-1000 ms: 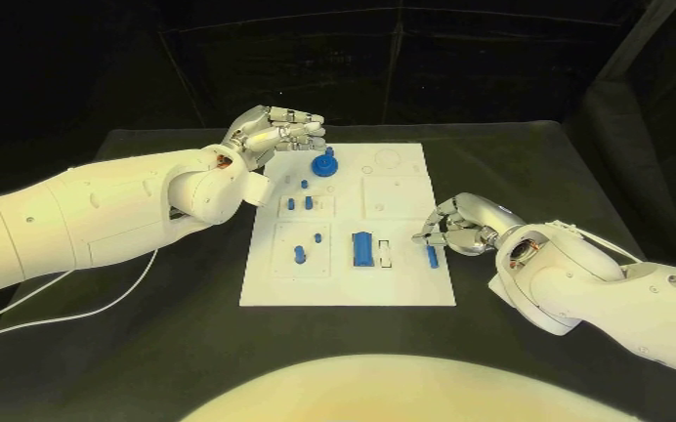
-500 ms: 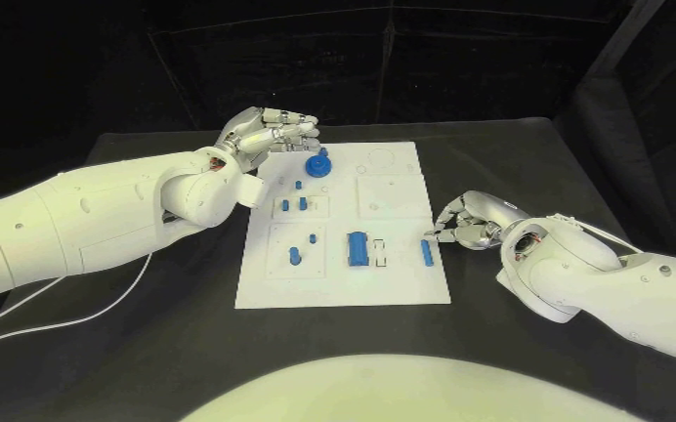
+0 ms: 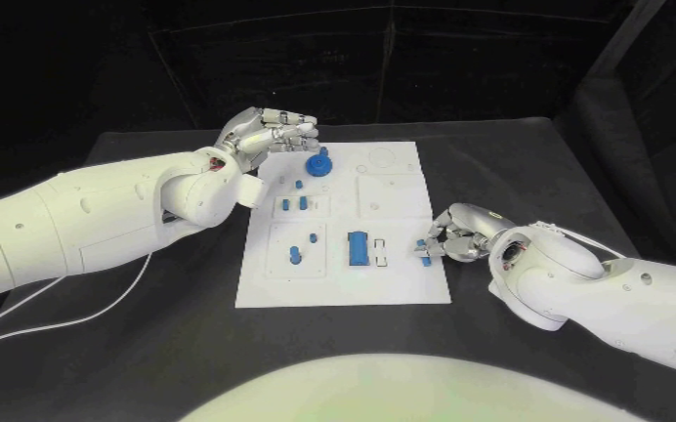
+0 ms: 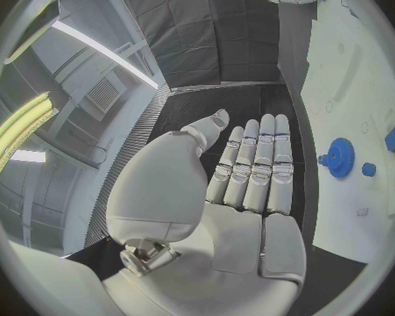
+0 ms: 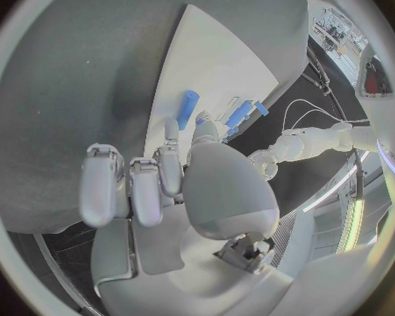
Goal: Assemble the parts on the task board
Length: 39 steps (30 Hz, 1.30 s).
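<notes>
The white task board [image 3: 398, 190] lies in the middle of the black table. A blue gear [image 3: 321, 164] stands at its far edge, also in the left wrist view [image 4: 340, 157]. My left hand [image 3: 268, 134] hovers just left of the gear, fingers straight and side by side [image 4: 250, 175], holding nothing. My right hand [image 3: 459, 232] rests at the board's right edge. Its fingertips are over the middle of a blue peg [image 3: 423, 250] that lies flat on the board [image 5: 187, 109]. Whether the thumb and finger pinch the peg is unclear.
A blue block [image 3: 360, 248] and several small blue pegs [image 3: 296, 249] sit in the board's near and middle sections. Two more blue pieces [image 5: 238, 112] lie beyond the peg in the right wrist view. Black table [image 3: 169, 315] surrounds the board.
My right hand drew back from the blue peg, then returned so its fingertips are over the peg's middle. The left hand has stayed beside the gear.
</notes>
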Each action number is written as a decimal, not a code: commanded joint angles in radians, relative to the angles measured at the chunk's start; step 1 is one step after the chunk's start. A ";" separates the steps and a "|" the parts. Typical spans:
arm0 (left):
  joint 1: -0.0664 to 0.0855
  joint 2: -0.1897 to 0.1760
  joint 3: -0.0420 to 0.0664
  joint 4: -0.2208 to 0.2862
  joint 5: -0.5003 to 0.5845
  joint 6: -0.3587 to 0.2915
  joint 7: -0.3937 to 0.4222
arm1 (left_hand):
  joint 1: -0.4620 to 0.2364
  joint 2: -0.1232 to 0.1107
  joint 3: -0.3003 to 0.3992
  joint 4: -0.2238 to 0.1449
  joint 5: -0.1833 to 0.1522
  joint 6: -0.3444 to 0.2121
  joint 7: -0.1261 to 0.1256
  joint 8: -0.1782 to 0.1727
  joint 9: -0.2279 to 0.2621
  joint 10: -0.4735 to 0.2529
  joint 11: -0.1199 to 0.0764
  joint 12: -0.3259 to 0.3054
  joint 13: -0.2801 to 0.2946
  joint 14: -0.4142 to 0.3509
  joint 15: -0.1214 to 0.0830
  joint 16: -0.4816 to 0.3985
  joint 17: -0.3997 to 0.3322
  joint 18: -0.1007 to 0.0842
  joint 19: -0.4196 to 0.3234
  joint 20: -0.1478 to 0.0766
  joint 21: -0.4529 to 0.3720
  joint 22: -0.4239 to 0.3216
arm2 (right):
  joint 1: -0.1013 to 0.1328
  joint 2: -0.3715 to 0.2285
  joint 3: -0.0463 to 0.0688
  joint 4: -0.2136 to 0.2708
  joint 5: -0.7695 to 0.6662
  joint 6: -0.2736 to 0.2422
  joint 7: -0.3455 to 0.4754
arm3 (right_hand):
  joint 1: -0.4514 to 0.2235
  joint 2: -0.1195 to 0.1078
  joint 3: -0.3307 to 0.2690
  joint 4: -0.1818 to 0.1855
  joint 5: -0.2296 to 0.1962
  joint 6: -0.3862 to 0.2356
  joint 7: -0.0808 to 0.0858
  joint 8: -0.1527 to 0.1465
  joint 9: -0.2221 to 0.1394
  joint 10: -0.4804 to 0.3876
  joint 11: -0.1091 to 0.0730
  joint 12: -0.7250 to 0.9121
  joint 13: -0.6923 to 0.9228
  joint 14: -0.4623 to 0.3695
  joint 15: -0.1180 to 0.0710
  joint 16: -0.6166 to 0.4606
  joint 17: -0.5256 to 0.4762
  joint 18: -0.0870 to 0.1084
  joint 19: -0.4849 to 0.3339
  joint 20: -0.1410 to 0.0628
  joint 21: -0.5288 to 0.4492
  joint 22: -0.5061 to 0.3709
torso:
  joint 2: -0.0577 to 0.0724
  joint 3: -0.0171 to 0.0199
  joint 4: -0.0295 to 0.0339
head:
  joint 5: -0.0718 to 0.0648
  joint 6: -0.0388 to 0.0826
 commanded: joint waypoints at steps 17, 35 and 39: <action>0.000 -0.001 0.000 -0.001 0.002 0.011 0.001 | -0.006 0.006 0.000 0.008 0.002 -0.006 0.001 -0.002 0.000 -0.007 -0.001 0.002 0.001 0.006 -0.001 -0.007 -0.001 0.006 0.008 0.002 -0.005 -0.001 | -0.017 0.036 -0.004 -0.029 -0.138 0.145 -0.058 | 0.119 -0.009 0.029 -0.085 -0.042 0.000 0.002 -0.013 0.005 -0.009 0.000 -0.010 -0.088 0.092 -0.003 0.006 0.204 -0.011 0.003 0.004 -0.001 -0.002 | 0.000 -0.0001 0.0012 | -0.001 0.000; 0.000 -0.005 -0.001 0.000 0.002 0.009 -0.010 | -0.008 0.010 0.000 0.011 0.002 -0.007 0.001 -0.001 0.000 -0.008 -0.001 0.002 0.001 0.007 -0.001 -0.008 -0.002 0.006 0.008 0.002 -0.005 -0.005 | -0.023 0.048 -0.004 -0.009 -0.215 0.160 -0.086 | 0.163 0.021 0.063 -0.116 0.087 0.000 0.002 -0.031 0.004 -0.013 -0.001 -0.011 -0.085 0.090 -0.002 0.001 0.198 -0.011 0.002 0.008 -0.002 -0.002 | 0.000 -0.0004 0.0004 | 0.000 -0.003; 0.000 -0.006 -0.001 0.000 0.002 0.009 -0.011 | -0.008 0.010 0.000 0.011 0.002 -0.007 0.001 -0.001 0.000 -0.008 -0.001 0.002 0.001 0.007 -0.001 -0.008 -0.002 0.006 0.008 0.002 -0.005 -0.005 | -0.023 0.040 -0.004 0.002 -0.167 0.110 -0.093 | 0.189 0.043 0.097 -0.131 0.119 0.009 -0.003 -0.035 0.002 -0.009 -0.007 -0.005 -0.080 0.091 -0.007 0.002 0.199 -0.012 0.005 0.003 0.001 0.002 | -0.001 -0.0011 0.0004 | -0.001 -0.004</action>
